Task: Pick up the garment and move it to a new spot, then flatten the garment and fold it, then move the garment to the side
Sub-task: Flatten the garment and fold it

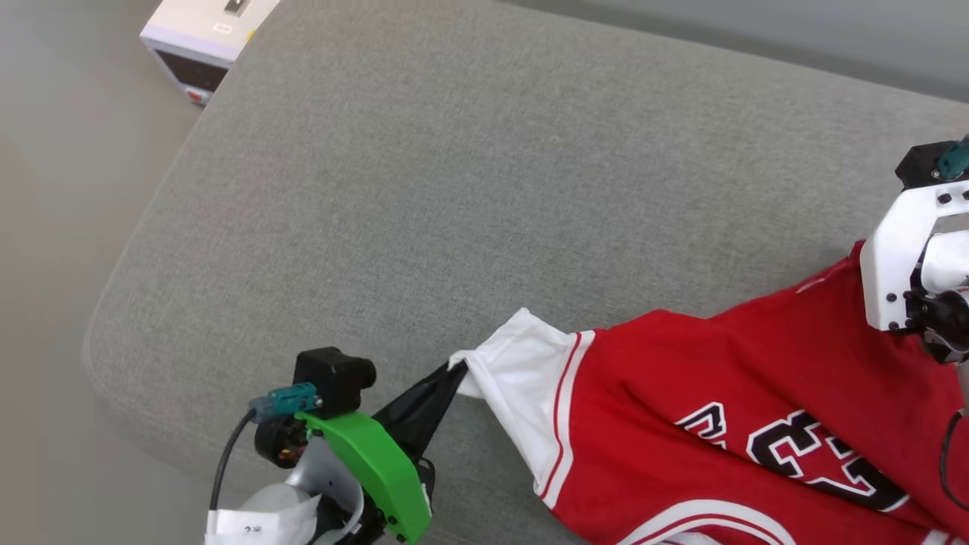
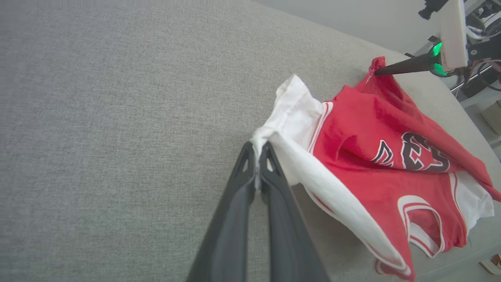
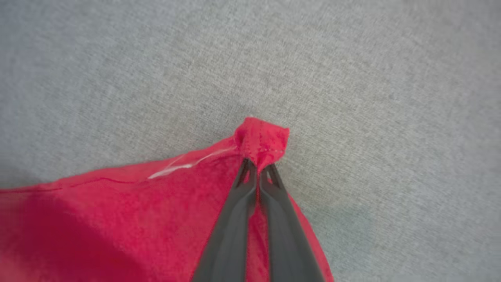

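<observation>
Our left gripper [image 2: 257,150] bears a green bracket [image 1: 375,469] and teal plug [image 1: 284,401]; our right gripper [image 3: 257,166], a white bracket [image 1: 897,257]

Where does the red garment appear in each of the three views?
Head view: the garment lies at the lower right, its white sleeve held by the left pincer.
Left wrist view: the garment runs from the centre to the right edge, with the sleeve pinched mid-picture.
Right wrist view: the garment is at the lower left, a red corner in the right pincer.
Shared landmark: the grey cushion under it.
</observation>
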Motion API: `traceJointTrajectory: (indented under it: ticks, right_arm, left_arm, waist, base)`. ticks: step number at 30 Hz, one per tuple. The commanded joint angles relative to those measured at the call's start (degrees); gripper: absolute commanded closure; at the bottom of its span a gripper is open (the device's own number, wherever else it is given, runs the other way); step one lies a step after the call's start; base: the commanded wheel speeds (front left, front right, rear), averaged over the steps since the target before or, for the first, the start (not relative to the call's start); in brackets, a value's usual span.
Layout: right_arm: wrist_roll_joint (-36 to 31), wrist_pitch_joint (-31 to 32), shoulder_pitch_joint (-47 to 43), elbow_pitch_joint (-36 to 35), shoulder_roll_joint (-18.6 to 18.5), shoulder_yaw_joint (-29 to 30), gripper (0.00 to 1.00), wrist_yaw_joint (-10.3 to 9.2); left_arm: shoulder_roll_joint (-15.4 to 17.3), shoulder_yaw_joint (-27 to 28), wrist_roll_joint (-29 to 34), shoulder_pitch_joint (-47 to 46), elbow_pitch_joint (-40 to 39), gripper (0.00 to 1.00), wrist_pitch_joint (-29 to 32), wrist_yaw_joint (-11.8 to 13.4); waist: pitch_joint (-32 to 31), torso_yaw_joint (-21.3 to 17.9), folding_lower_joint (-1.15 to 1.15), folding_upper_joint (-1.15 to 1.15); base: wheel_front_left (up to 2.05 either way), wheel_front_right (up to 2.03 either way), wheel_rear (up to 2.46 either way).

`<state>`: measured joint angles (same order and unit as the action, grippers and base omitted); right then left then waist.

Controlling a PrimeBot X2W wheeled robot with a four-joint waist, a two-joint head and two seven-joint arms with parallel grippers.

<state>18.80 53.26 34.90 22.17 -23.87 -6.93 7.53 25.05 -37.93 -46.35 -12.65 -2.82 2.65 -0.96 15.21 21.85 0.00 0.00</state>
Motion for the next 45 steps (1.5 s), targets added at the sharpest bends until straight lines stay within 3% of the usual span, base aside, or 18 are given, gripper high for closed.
traceJointTrajectory:
  ticks: [1,14,31,39,45]
  right_arm:
    - [0.6,-1.7,-0.6,0.0,-0.1,0.4,1.0,-0.04]
    - [5.5,-10.3,-3.6,-6.4,-1.3,3.4,1.0,-0.04]
    - [7.8,-15.3,-11.1,-28.9,-2.4,8.9,1.0,-0.04]
    - [7.6,-14.4,-10.9,-36.9,-2.7,11.3,1.0,-0.04]
    - [8.0,-14.9,-8.5,-38.5,-3.1,12.2,1.0,-0.04]
  left_arm:
    - [0.8,0.7,-0.4,0.2,-0.5,1.0,0.2,0.6]
    - [7.2,5.7,-1.5,2.3,-6.9,1.0,1.3,4.2]
    - [14.9,19.3,-0.4,-1.8,-18.4,1.0,-2.7,10.0]
    - [19.0,25.1,0.5,-6.7,-23.7,1.0,-2.9,10.9]
    - [21.3,27.6,-0.1,-12.8,-25.8,1.0,-0.7,10.4]
  waist:
    - [-3.3,-2.9,0.0,0.0]
    - [-11.0,-11.2,0.0,0.0]
    - [-16.2,-20.9,0.0,0.0]
    - [-16.7,-22.9,0.0,0.0]
    - [-15.1,-23.3,0.0,0.0]
  base:
    - [0.0,0.0,0.0]
    - [0.0,0.0,0.0]
    - [0.0,0.0,0.0]
    - [0.0,0.0,0.0]
    - [0.0,0.0,0.0]
